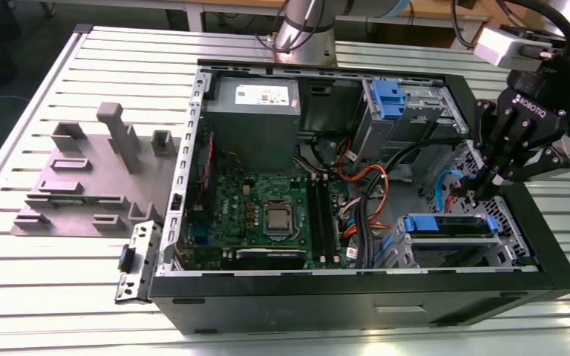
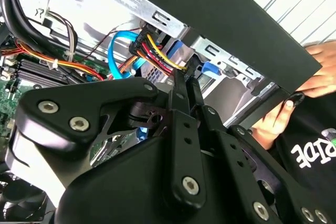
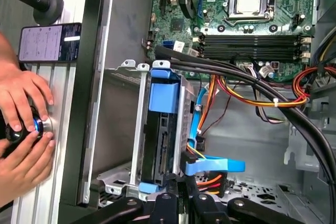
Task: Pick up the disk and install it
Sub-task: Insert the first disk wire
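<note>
Closed gripper (image 1: 482, 194) hangs just above the disk (image 1: 450, 224) seated in the computer case's (image 1: 364, 293) bay, cables (image 1: 364, 178) beside; first wrist view shows a person's hands (image 3: 21, 124)

Slatted metal table (image 1: 27, 289); open computer case (image 1: 364, 289), grey fixture block (image 1: 87, 178) (side by side).

The gripper (image 1: 478, 194) hangs low inside the open computer case (image 1: 364, 285), just beside the drive cage (image 1: 453, 241) in the case's front corner, where the disk (image 1: 450, 224) fills the slot. Bundled cables (image 1: 364, 185) cross the gap between cage and motherboard (image 1: 265, 215). Above the motherboard the case stands open.
</note>
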Robot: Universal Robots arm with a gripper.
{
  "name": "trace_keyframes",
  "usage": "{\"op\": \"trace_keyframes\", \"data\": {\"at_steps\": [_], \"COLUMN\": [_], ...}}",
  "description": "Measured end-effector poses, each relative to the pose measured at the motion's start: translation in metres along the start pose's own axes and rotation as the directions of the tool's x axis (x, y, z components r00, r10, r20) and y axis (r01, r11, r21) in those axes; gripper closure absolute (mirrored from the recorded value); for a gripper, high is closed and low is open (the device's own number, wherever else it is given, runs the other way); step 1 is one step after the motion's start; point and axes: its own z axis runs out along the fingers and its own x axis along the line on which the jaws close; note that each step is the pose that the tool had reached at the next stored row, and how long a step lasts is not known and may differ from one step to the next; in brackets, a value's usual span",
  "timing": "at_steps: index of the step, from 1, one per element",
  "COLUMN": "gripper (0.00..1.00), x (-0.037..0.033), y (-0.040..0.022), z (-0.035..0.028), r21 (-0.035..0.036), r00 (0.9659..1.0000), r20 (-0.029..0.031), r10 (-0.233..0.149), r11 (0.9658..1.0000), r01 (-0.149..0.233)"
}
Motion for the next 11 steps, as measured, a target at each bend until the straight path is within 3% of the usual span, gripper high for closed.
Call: {"op": "trace_keyframes", "data": {"at_steps": [3,5,9,11], "gripper": [0.83,0.83,0.83,0.83], "x": [0.0044,0.0077,0.0135,0.0152], "y": [0.0016,0.0022,0.0035,0.0045], "z": [0.002,0.0033,0.0052,0.0061], "r21": [0.004,0.0068,0.0129,0.0159], "r00": [0.9999,0.9999,0.9999,0.9997], "r20": [0.0122,0.0155,0.016,0.0239], "r10": [0.0,0.0,0.0,-0.001], "r11": [1.0,1.0,0.9999,0.9999], "r01": [0.0,0.0,0.0,0.001]}}
